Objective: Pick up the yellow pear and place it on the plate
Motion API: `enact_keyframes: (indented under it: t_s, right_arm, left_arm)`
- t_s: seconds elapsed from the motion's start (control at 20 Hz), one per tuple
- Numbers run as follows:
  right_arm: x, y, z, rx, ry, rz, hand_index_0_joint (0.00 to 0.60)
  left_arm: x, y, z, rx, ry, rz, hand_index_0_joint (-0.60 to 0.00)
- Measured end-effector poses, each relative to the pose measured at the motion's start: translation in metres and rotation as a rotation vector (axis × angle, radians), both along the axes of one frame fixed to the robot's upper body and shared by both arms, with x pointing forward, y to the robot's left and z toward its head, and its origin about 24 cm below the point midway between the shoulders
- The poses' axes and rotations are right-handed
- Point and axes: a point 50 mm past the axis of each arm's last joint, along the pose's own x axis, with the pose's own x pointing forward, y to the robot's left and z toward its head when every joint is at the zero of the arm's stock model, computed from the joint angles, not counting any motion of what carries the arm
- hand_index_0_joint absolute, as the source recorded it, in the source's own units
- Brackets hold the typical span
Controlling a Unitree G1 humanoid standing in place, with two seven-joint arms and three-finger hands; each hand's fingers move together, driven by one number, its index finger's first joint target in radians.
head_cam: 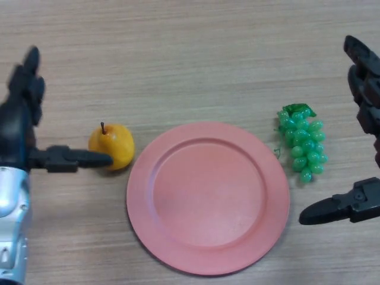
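Observation:
A yellow pear (113,146) with a short dark stem sits on the wooden table, just left of a pink plate (208,198). The plate holds nothing. My left hand (21,127) is at the left edge, open, with its thumb (74,159) stretched toward the pear and its tip above the pear's lower left side. The fingers point up and away from the pear. My right hand (365,119) is open at the right edge, apart from everything.
A bunch of green grapes (303,142) lies right of the plate, between the plate and my right hand. The wooden table (190,53) stretches beyond the objects.

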Motion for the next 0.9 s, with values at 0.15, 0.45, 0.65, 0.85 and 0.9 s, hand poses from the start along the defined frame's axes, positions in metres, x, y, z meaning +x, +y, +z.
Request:
enact_keyframes:
  t_s: [0.15, 0.45, 0.65, 0.85, 0.9]
  right_arm:
    - [-0.005, 0.000, 0.005, -0.004, -0.018, 0.001, 0.000]
    - [-0.007, -0.012, 0.005, -0.004, -0.021, -0.056, 0.000]
    - [-0.012, -0.013, 0.009, -0.007, -0.040, -0.064, 0.000]
    - [-0.012, -0.013, 0.008, -0.006, -0.036, -0.060, 0.000]
    - [-0.012, -0.013, 0.008, -0.007, -0.035, -0.059, 0.000]
  left_arm:
    - [0.010, -0.004, -0.018, 0.061, 0.040, -0.012, 0.000]
    - [0.023, -0.013, -0.051, 0.078, 0.180, -0.011, 0.000]
    - [0.030, -0.023, -0.060, 0.051, 0.207, -0.028, 0.000]
    - [0.032, -0.025, -0.061, 0.046, 0.192, -0.040, -0.098]
    - [0.032, -0.027, -0.060, 0.043, 0.180, -0.046, -0.251]
